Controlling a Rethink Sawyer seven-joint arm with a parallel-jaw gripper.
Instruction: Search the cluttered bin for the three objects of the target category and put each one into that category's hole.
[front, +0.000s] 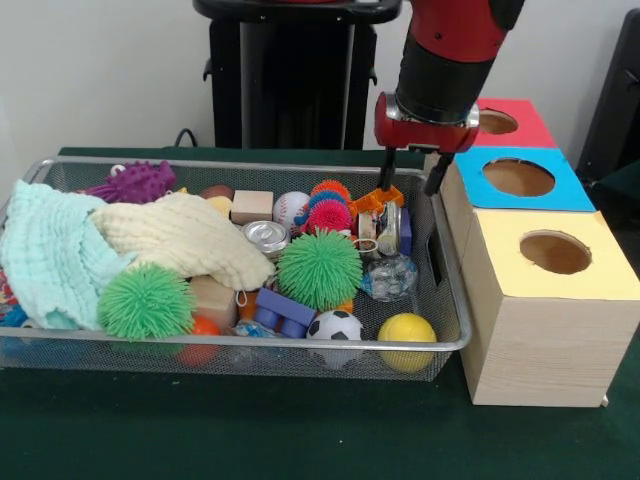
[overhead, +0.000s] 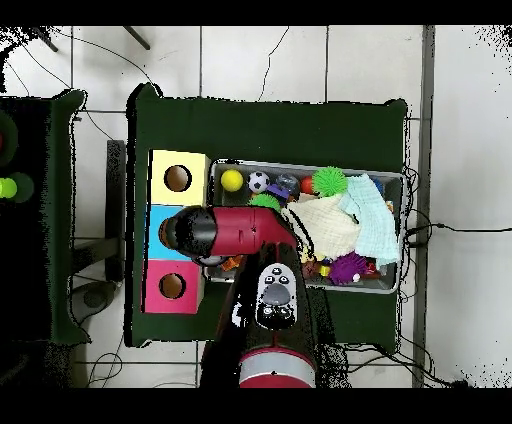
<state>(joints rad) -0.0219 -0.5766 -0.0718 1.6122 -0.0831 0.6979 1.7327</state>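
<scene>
1. The bin (front: 40, 172) sits on the green table (front: 300, 440). It lies under the pincer and spreads out to the picture's left in the front view.
2. We see the pincer (front: 411, 172) hanging over the bin's end next to the boxes. Its two black fingers (front: 388, 170) are apart and hold nothing.
3. Just below the pincer lies an orange toy (front: 377, 199).
4. Lower down in the bin we see a big green spiky ball (front: 319, 268), a small soccer ball (front: 335, 325) and a yellow ball (front: 406, 328).
5. Far from the pincer, at the bin's other end, lie a cream cloth (front: 180, 240) and a pale green cloth (front: 50, 255).
6. Right beside the pincer stand three boxes with round holes: red top (front: 525, 125), blue top (front: 520, 180) and yellow top (front: 550, 255).
</scene>
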